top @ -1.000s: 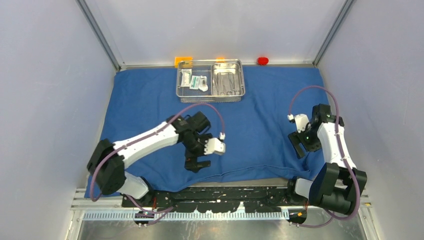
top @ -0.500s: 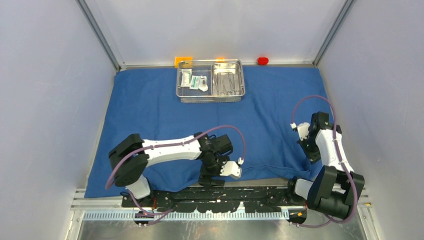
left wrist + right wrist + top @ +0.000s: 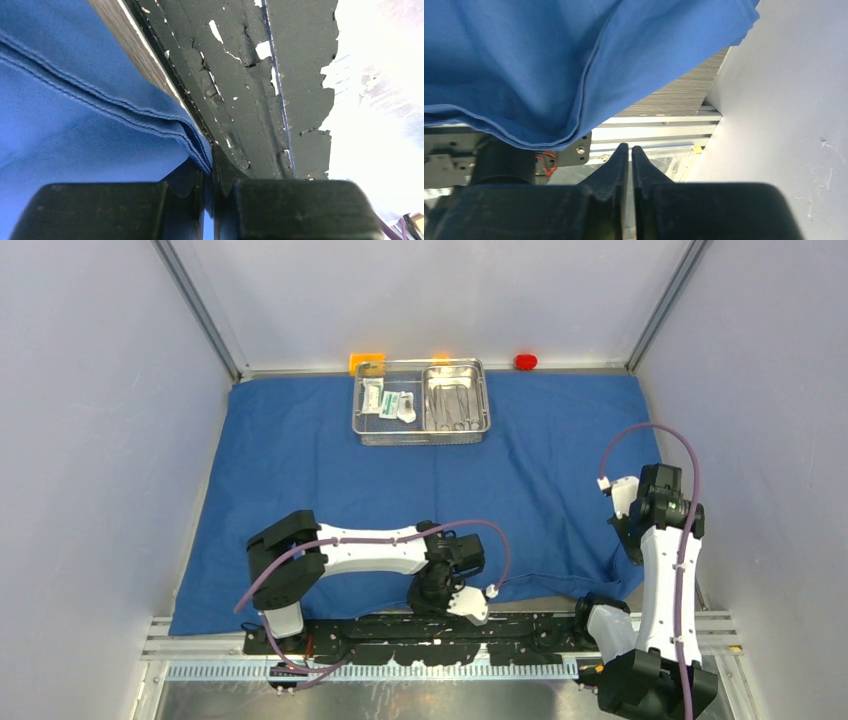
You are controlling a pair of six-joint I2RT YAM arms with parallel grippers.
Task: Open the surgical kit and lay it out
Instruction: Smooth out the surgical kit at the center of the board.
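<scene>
At near table (image 3: 131, 47) edge, left gripper (image 3: 208, 162) pinched cloth (image 3: 75, 140) hem; right gripper (image 3: 630, 150) was closed, empty, near cloth edge.

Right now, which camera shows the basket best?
The top external view: the basket sits whole at the far edge of the cloth, with its contents visible. Both wrist views show none of it, mostly cloth.
</scene>
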